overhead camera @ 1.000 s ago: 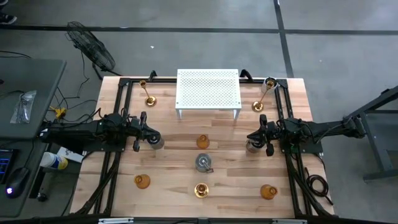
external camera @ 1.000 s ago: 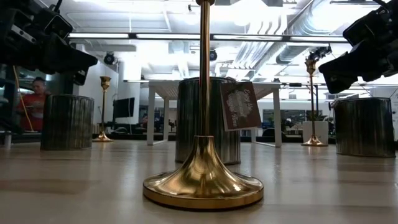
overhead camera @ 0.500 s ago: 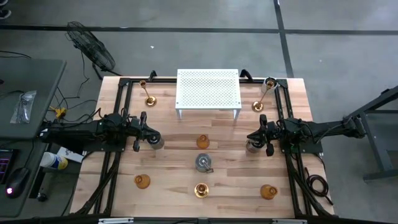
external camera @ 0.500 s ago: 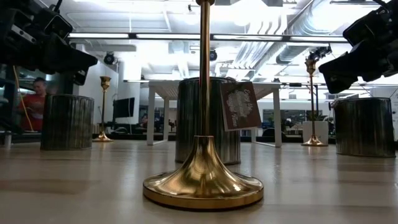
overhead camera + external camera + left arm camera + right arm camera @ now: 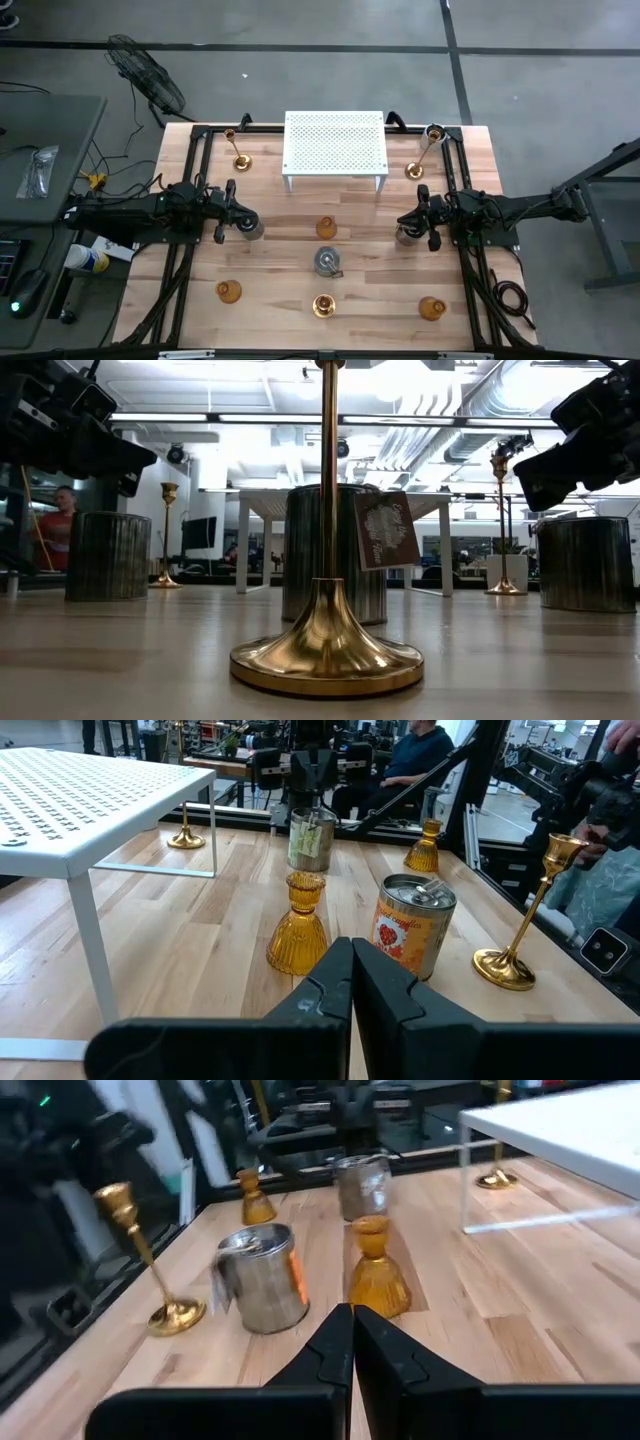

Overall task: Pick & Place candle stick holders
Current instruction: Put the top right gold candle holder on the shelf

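From above, the pale wooden plank table (image 5: 280,215) stands on a grey concrete floor, with a black floor fan (image 5: 145,75) beyond its far left corner and a grey side desk (image 5: 45,150) to the left. A white perforated metal riser shelf (image 5: 335,145) sits at the far middle; tall slim gold candlesticks stand to its left (image 5: 238,150) and right (image 5: 420,160), and a third (image 5: 323,305) at the near edge. Amber glass holders sit mid-table (image 5: 326,228), near left (image 5: 229,291) and near right (image 5: 431,307), with a squat silver jar-like holder (image 5: 327,262) in the centre. The left gripper (image 5: 240,210) hovers with fingers pressed together, holding nothing, just beside a silver jar (image 5: 252,230); the right gripper (image 5: 408,218), likewise closed and empty, is beside another silver jar (image 5: 405,236). At table height, the near gold candlestick's flared base (image 5: 327,650) fills the foreground and blocks a small part of the central jar behind it, under a bright open workshop ceiling; a person in red (image 5: 55,525) is at far left. The left wrist view looks past its closed fingers (image 5: 335,990) to the amber holder, the tagged jar and seated people beyond. The right wrist view shows the same group from the opposite side.
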Robot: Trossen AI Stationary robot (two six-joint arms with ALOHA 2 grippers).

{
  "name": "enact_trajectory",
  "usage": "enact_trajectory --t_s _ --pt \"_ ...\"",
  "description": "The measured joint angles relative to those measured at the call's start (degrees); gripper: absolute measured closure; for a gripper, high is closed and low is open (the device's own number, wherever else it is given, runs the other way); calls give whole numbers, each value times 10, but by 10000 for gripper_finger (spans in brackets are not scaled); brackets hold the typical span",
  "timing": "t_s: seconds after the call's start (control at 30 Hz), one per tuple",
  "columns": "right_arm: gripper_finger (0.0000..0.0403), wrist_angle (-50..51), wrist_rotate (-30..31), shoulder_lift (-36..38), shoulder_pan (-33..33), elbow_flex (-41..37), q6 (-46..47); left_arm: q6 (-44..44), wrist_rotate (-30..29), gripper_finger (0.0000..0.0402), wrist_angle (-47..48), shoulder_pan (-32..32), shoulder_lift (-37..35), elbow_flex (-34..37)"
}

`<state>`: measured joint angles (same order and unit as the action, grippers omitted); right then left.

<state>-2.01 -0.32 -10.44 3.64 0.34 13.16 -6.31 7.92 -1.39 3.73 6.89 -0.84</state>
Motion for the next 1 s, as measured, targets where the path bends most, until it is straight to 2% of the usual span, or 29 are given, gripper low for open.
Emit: enact_trajectory --t_s 0.13,0.23,0.47,0.6,0.8,1.0 --pt "398 -21 35 0 0 0 104 0 0 402 0 0 0 0" --pt "399 -43 73 0 0 1 144 0 0 402 0 0 0 0" --pt "395 -34 136 0 0 25 155 0 0 402 0 0 0 0" --pt "388 41 176 0 0 68 155 0 0 402 0 0 0 0" --pt "358 174 326 -7 0 139 126 0 0 402 0 0 0 0" --pt "312 230 515 -7 0 148 122 0 0 402 0 0 0 0"
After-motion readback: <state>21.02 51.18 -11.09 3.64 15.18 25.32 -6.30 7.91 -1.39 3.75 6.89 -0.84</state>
